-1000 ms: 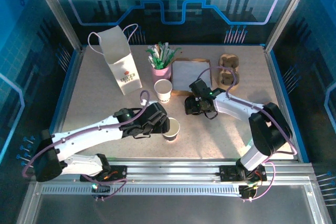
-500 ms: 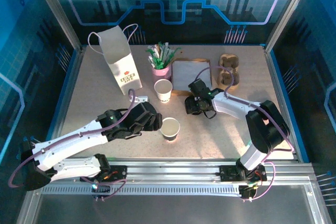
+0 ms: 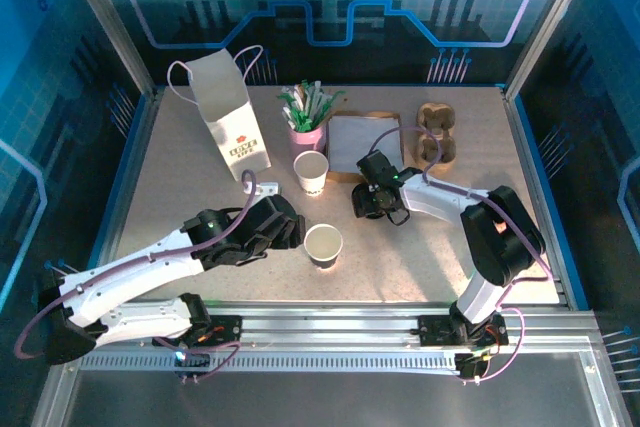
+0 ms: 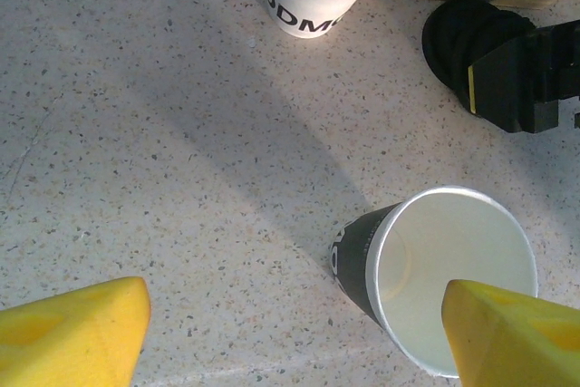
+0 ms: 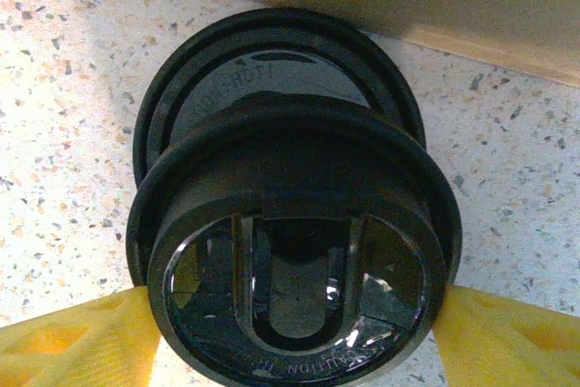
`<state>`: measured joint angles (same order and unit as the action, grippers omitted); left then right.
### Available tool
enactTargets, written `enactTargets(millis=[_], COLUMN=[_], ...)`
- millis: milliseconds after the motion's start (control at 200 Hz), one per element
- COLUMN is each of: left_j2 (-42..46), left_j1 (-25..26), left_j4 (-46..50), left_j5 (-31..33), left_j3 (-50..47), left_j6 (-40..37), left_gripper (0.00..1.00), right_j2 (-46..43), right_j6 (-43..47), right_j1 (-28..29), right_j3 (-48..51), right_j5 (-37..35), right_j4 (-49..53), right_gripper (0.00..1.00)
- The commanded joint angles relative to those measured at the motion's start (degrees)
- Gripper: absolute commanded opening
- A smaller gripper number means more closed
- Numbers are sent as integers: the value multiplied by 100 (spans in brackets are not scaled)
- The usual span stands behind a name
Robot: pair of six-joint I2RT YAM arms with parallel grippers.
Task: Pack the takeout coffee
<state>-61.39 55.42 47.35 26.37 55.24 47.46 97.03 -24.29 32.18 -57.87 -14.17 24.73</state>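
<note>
Left gripper point(image 4: 290, 337) stands wide open over the table point(image 4: 163, 160), holding nothing; its right finger point(image 4: 512, 333) overlaps the rim of a dark-sided open cup point(image 4: 435, 287). White paper cup point(image 3: 311, 171) stands upright beyond, apart. Right gripper point(image 5: 294, 314): wrist view shows both fingers pressed against the black lid point(image 5: 290, 251), a contact too small to judge from above

Speckled table point(image 3: 180, 212): bag point(image 3: 232, 122), white cup point(image 3: 311, 171), dark cup point(image 3: 324, 244), sachet cup point(image 3: 306, 135), carrier point(image 3: 437, 134), black lid point(image 5: 272, 65).
</note>
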Motion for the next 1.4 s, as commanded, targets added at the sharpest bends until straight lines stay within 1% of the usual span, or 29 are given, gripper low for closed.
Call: enactTargets(millis=[0,130,215,295,335,705,1041,1151,1191,1391], left_j2=[52,33,30,37,35,43,144,294,384,969], left_j1=[40,39,39,39,39,39,10,-98,-146,-521], left_j4=[143,138,143,143,143,200,244,189,180,-31], left_j5=[188,219,234,251,262,393,636,678,717,616], left_j3=[116,112,110,109,109,136,90,7,-36,-353], left_j6=[-148,-158,-169,-175,-172,-217,-345,-490,-534,-811], left_gripper=[85,85,85,85,85,85,86,87,90,93], right_j2=[125,136,126,98,73,-254,-678,-887,-973,-1356], right_j6=[62,79,94,118,142,162,307,333,338,399], right_j1=[-63,-63,-66,-63,-63,-56,46,135,164,433], right_j3=[-142,-155,-170,-164,-160,-196,-329,-379,-415,-691], right_j5=[-54,-57,-77,-94,-112,-186,85,186,232,275], right_j4=[-48,-54,-16,5,9,377,1037,1270,1371,1915], right_gripper=[77,72,70,65,63,61,59,59,59,58])
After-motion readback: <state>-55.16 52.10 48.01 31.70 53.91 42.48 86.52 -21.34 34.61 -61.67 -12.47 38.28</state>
